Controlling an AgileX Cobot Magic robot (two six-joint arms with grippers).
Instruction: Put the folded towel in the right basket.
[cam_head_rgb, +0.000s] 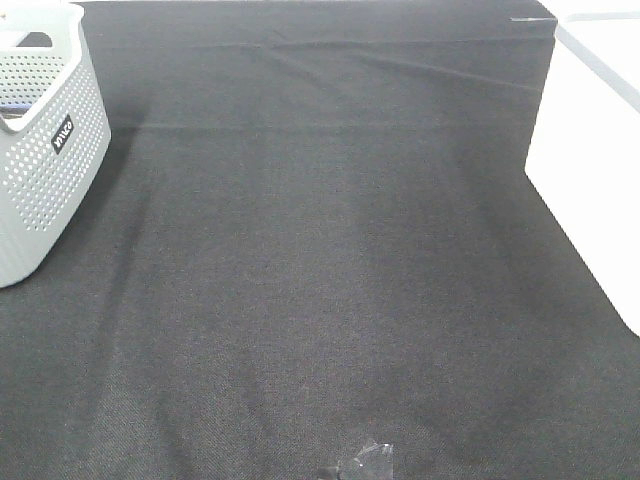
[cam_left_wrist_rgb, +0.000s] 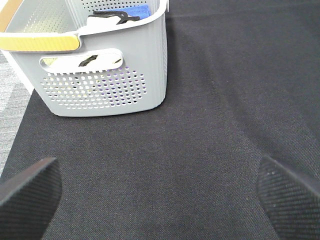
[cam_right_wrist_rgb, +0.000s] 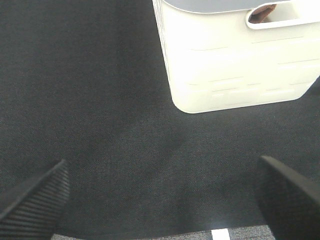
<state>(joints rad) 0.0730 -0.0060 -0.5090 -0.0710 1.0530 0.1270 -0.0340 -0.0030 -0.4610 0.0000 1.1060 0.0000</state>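
Observation:
No folded towel lies on the black cloth in any view. The right basket (cam_head_rgb: 590, 150) is white and stands at the table's right edge; it also shows in the right wrist view (cam_right_wrist_rgb: 235, 65), with something brown (cam_right_wrist_rgb: 262, 14) behind its handle hole. My right gripper (cam_right_wrist_rgb: 160, 200) is open and empty over the cloth, a short way from this basket. My left gripper (cam_left_wrist_rgb: 159, 200) is open and empty over the cloth near the grey basket (cam_left_wrist_rgb: 105, 75). Neither gripper shows in the exterior high view.
The grey perforated basket (cam_head_rgb: 45, 160) stands at the far left; it has a yellow-padded handle (cam_left_wrist_rgb: 40, 42) and holds white, black and blue items (cam_left_wrist_rgb: 120, 15). A small shiny object (cam_head_rgb: 365, 462) sits at the front edge. The black cloth (cam_head_rgb: 320, 250) covers the table.

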